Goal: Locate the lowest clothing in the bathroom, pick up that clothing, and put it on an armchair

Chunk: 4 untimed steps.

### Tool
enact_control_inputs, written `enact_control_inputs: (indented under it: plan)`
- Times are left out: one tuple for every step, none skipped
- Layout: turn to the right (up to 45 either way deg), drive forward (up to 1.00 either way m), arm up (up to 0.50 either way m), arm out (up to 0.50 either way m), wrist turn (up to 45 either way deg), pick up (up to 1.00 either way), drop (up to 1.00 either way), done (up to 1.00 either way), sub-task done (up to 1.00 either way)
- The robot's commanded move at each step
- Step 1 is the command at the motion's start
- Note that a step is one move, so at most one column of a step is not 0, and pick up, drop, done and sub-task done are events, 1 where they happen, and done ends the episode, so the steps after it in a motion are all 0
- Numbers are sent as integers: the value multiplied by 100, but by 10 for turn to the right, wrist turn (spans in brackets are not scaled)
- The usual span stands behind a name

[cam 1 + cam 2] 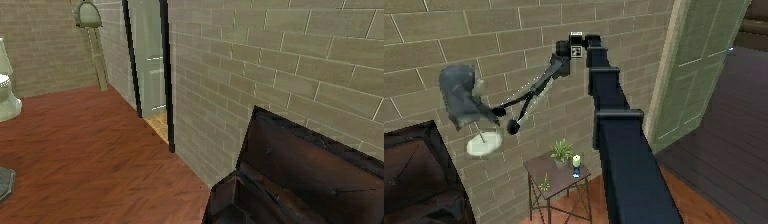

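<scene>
grey cloth point(462, 95) hangs at the hand's point(502, 118) far end.

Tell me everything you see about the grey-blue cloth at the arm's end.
The cloth is a crumpled grey-blue bundle, soft-looking, no clear garment shape. It hangs at the far end of the gripper, which holds it in front of the brick wall, clear of the floor. A pale disc shows just below it.

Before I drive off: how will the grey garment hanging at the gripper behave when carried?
The grey garment looks crumpled and drooping, so it is probably floppy and light. Hanging from the gripper, clear of any surface, it may swing when the arm moves.
</scene>
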Motion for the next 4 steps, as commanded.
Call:
enact_control_inputs:
  plan:
    - [0,0,0,-48,0,0,0,0,0]
    - [-450,0,0,0,0,0,0,0,0]
    - [0,75,0,0,0,0,0,0,0]
    - [240,0,0,0,0,0,0,0,0]
